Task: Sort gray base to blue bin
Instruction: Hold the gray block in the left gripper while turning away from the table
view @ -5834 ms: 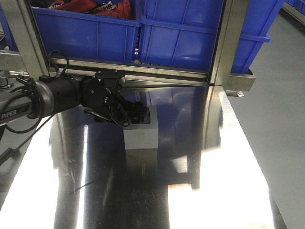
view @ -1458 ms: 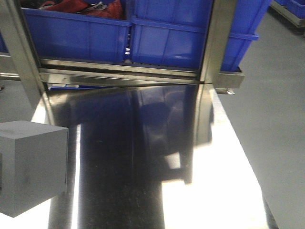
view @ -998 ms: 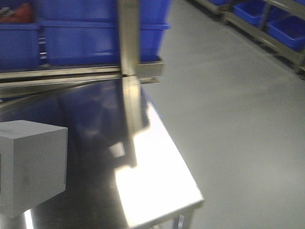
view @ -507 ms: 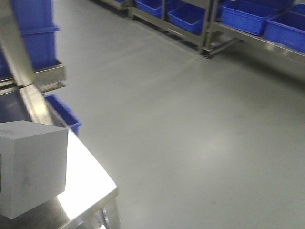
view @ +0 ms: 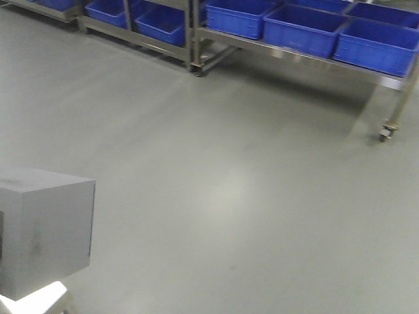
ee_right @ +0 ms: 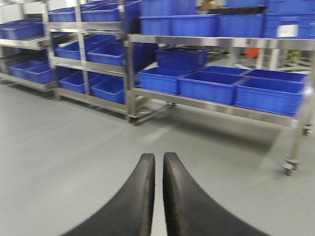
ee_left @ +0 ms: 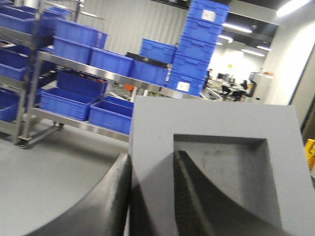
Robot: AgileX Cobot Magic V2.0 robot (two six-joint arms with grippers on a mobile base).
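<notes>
L gripper pinching gray base by its wall: one finger in recess, one outside. Base sits near left in front cam, gray floor beyond. R gripper fingers pressed together. Far side: blue bins on racks.

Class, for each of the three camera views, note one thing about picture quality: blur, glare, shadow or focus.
Exterior front-facing view: soft throughout, with a pale sheen on the gray floor; the light gray matte block is cut by the frame edge. Left wrist view: the block's square recess is in shadow, and the ceiling strip lights blow out. Right wrist view: the black right claw and the blue plastic crates lack crisp edges.
</notes>
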